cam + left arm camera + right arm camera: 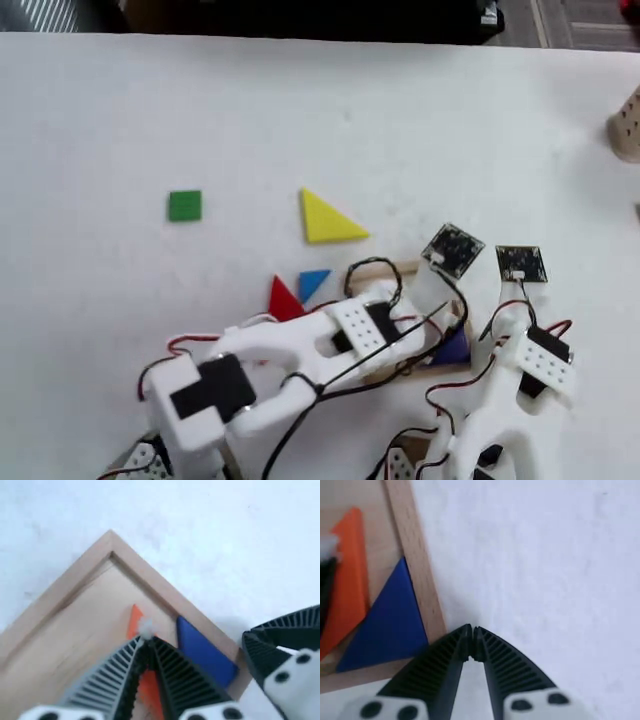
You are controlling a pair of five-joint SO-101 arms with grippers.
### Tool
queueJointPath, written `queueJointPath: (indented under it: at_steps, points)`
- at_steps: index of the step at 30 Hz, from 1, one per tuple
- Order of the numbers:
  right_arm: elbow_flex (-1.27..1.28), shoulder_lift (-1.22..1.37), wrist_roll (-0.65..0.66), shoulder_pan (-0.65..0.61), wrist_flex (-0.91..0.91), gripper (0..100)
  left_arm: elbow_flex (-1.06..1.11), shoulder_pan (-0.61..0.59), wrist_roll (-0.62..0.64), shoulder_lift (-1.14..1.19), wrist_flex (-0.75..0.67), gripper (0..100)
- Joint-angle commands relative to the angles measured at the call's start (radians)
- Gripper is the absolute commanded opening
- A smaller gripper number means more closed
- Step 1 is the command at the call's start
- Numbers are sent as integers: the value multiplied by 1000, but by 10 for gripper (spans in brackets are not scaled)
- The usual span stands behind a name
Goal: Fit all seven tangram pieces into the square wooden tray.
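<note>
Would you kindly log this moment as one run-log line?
left gripper shut over orange piece in tray | dark blue triangle in tray | right gripper shut beside tray | green square, yellow triangle on table

A robotics lab bench, judging by the white table (pixel 400 120), wired arms (pixel 280 360) and bare circuit boards (pixel 452 248)

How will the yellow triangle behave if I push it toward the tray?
The yellow triangle looks flat and rigid, so it should slide rather than roll or tip. It lies flush on the white table, so pinching its thin edge may be awkward.
</note>
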Motion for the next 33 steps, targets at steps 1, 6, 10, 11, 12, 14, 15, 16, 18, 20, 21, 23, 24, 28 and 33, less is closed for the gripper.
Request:
queueJointPath:
  at_steps: [1, 6, 10, 11, 12, 14, 15, 16, 18, 20, 21, 23, 24, 28, 33]
  points:
    - [-2, -25, 9, -12, -12, 18, -153, 15, 8, 45, 106, 23]
    - [-2, -25, 9, -12, -12, 18, -129, -28, 5, -38, 158, 23]
    - [-2, -25, 11, -12, -12, 18, -14, -28, 3, -170, 161, 23]
    - [-2, -25, 11, -12, -12, 18, 26, -15, 3, -196, 161, 23]
    - [-2, -25, 11, -10, -12, 18, 69, 5, 2, -222, 161, 23]
    - [-2, -25, 11, -10, -12, 18, 143, 45, -3, -254, 161, 23]
    - [-2, -25, 11, -10, -12, 18, 164, 62, -20, -262, 161, 23]
    - [-2, -25, 11, -10, -12, 18, 176, 82, -44, -263, 161, 23]
    - [-2, -25, 11, -10, -12, 18, 181, 116, -69, -243, 161, 23]
    - [-2, -25, 11, -10, -12, 18, 169, 140, -66, -209, 155, 23]
    - [-2, -25, 11, -10, -12, 18, 140, 140, -66, -185, 163, 23]
    - [-2, -25, 11, -8, -12, 18, 84, 120, -66, -140, 190, 23]
    - [-2, -25, 11, -8, -12, 18, 55, 108, -66, -117, 206, 23]
    - [-2, -25, 11, -10, -12, 18, -32, 82, -20, -50, 215, 23]
    - [-2, -25, 11, -10, -12, 18, -87, 81, -18, -18, 212, 23]
